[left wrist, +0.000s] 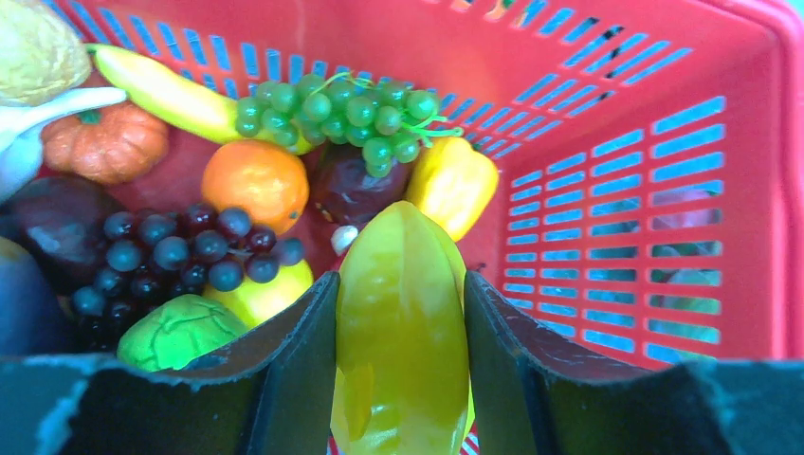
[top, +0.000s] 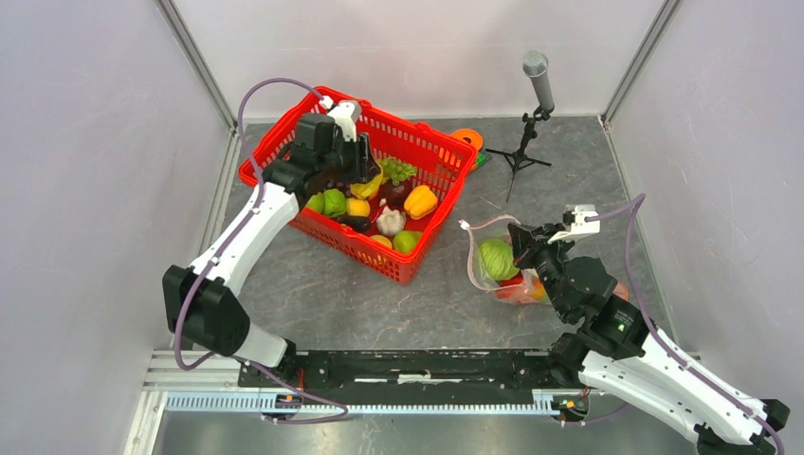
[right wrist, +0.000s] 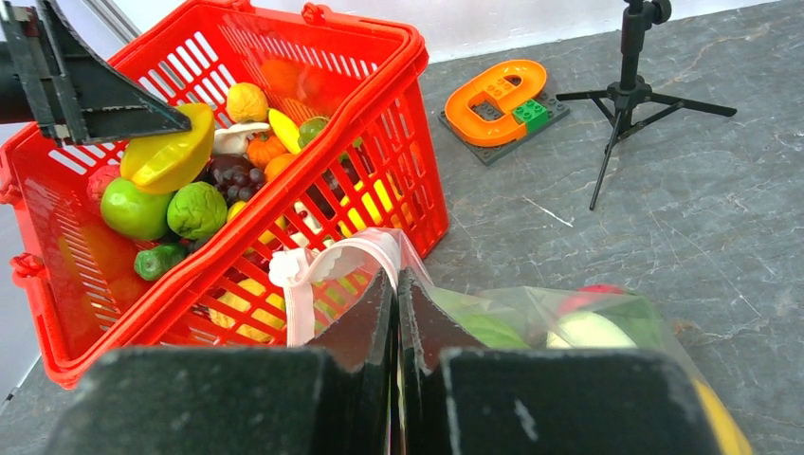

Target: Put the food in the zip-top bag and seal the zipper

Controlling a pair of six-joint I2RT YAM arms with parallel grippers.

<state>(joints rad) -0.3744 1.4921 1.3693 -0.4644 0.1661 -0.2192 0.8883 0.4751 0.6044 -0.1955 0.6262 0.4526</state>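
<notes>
My left gripper (top: 365, 171) is inside the red basket (top: 284, 133), shut on a yellow ribbed toy fruit (left wrist: 403, 322), which also shows in the right wrist view (right wrist: 171, 152). More food lies below it: green grapes (left wrist: 332, 109), an orange (left wrist: 254, 180), purple grapes (left wrist: 180, 251). My right gripper (top: 520, 245) is shut on the rim of the clear zip-top bag (top: 507, 270), by its pale-pink zipper (right wrist: 322, 265). The bag's mouth stands open toward the basket. Inside it are a green round piece (top: 496, 258) and red and orange pieces.
A microphone on a small black tripod (top: 531, 123) stands at the back right. A flat orange e-shaped object (right wrist: 498, 90) on a grey plate lies behind the basket. Grey walls close in the left, right and back sides.
</notes>
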